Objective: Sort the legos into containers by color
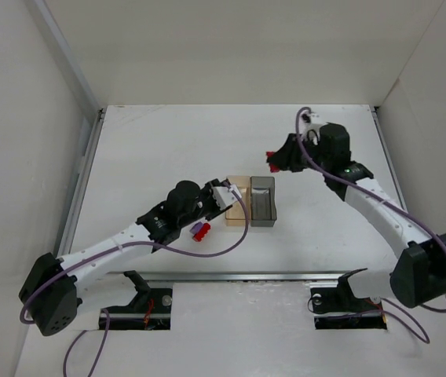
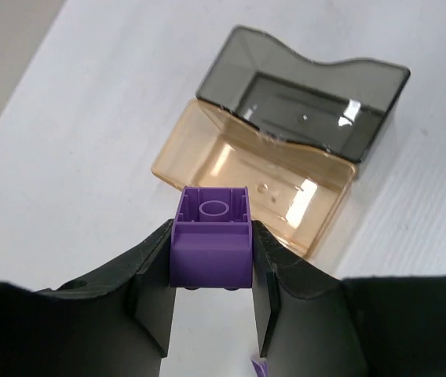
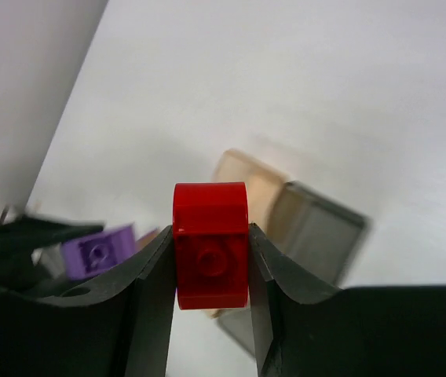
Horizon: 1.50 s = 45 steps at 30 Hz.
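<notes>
Top view first: the two trays are sitting side by side, touching, in the middle of the table (image 1: 168, 141), with the tan tray (image 1: 239, 206) on the left and the grey tray (image 1: 263, 203) on the right. The left gripper (image 1: 227, 195) is hovering right at the tan tray's left edge, and from up here I honestly can't make out what it's carrying. The right gripper (image 1: 272, 162) is hanging beyond the grey tray's far end, with a bit of red poking out at its tip. A little cluster of loose legos (image 1: 200, 230), red and purple, is lying on the table under the left arm, near the tan tray's near-left corner.

Left wrist cam: here it's obvious. The left gripper (image 2: 211, 259) is clamping a purple brick (image 2: 211, 247) between both fingers, hollow underside facing the camera. The brick is hanging up in the air at the near edge of the tan tray (image 2: 231, 161), with the grey tray (image 2: 301, 102) lying right behind it. Both trays are looking bare inside.

Right wrist cam: the right gripper (image 3: 211, 259) is pinching a red brick (image 3: 210, 243) snugly, fingers pressing on both sides. Below it, blurry, the tan tray (image 3: 243, 177) and grey tray (image 3: 317, 228) are showing, and off to the left the purple brick (image 3: 97, 251) is peeking out of the other arm's fingers.
</notes>
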{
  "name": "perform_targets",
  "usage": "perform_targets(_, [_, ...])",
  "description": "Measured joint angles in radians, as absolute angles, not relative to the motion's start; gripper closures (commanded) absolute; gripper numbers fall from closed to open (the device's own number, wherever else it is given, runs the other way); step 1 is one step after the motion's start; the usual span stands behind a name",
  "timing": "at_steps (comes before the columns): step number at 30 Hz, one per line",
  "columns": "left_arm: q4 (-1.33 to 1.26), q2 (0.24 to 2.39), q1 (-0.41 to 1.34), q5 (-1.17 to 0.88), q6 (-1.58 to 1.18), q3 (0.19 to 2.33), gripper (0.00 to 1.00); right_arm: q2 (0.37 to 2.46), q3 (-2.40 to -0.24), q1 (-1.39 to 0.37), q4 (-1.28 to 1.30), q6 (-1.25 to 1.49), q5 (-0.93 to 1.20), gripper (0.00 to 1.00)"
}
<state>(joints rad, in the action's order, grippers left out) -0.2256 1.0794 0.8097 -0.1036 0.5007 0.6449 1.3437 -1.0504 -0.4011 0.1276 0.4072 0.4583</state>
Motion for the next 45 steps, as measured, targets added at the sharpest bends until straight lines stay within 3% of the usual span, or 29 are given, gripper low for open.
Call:
perform_targets(3, [-0.184,1.079,0.810,-0.102,0.488,0.630,1.00,1.279,-1.033,-0.303,0.127,0.407,0.387,1.00])
perform_targets(11, [-0.202,1.079,0.810,-0.082,0.471,0.614,1.00,1.327,-0.956,-0.337,0.130,0.397,0.348,1.00])
perform_targets(13, [-0.223,1.085,0.810,-0.079,0.471,0.614,1.00,1.375,-0.940,-0.343,0.148,0.397,0.332,0.92])
perform_targets(14, [-0.237,1.094,0.810,-0.078,0.471,0.614,1.00,1.394,-0.934,-0.350,0.155,0.397,0.326,0.79])
perform_targets(16, [-0.256,1.119,0.810,-0.077,0.471,0.614,1.00,1.421,-0.932,-0.368,0.171,0.397,0.321,0.72])
perform_targets(17, [-0.264,1.136,0.810,-0.077,0.470,0.614,1.00,1.430,-0.932,-0.375,0.174,0.397,0.321,0.61])
perform_targets(19, [-0.270,1.171,0.810,-0.077,0.471,0.614,0.98,1.440,-0.932,-0.388,0.173,0.397,0.321,0.56])
perform_targets(23, [-0.289,1.233,0.810,-0.077,0.473,0.620,0.84,1.462,-0.934,-0.395,0.173,0.398,0.321,0.45])
perform_targets(25, [-0.300,1.264,0.810,-0.078,0.476,0.634,0.78,1.478,-0.937,-0.394,0.173,0.398,0.321,0.25])
perform_targets(27, [-0.308,1.297,0.810,-0.083,0.482,0.658,0.73,1.494,-0.941,-0.394,0.176,0.393,0.321,0.20])
perform_targets(28, [-0.312,1.313,0.810,-0.086,0.486,0.673,0.73,1.498,-0.942,-0.394,0.178,0.389,0.321,0.13])
perform_targets(33, [-0.333,1.377,0.810,-0.110,0.493,0.730,0.62,1.499,-0.963,-0.394,0.201,0.377,0.320,0.13])
perform_targets(39, [-0.339,1.404,0.810,-0.131,0.507,0.744,0.19,1.496,-1.010,-0.395,0.226,0.342,0.305,0.12])
perform_targets(42, [-0.331,1.411,0.810,-0.122,0.509,0.757,0.09,1.487,-1.031,-0.397,0.253,0.318,0.294,0.12])
perform_targets(45, [-0.321,1.408,0.810,-0.096,0.509,0.770,0.09,1.476,-1.053,-0.400,0.277,0.295,0.286,0.12])
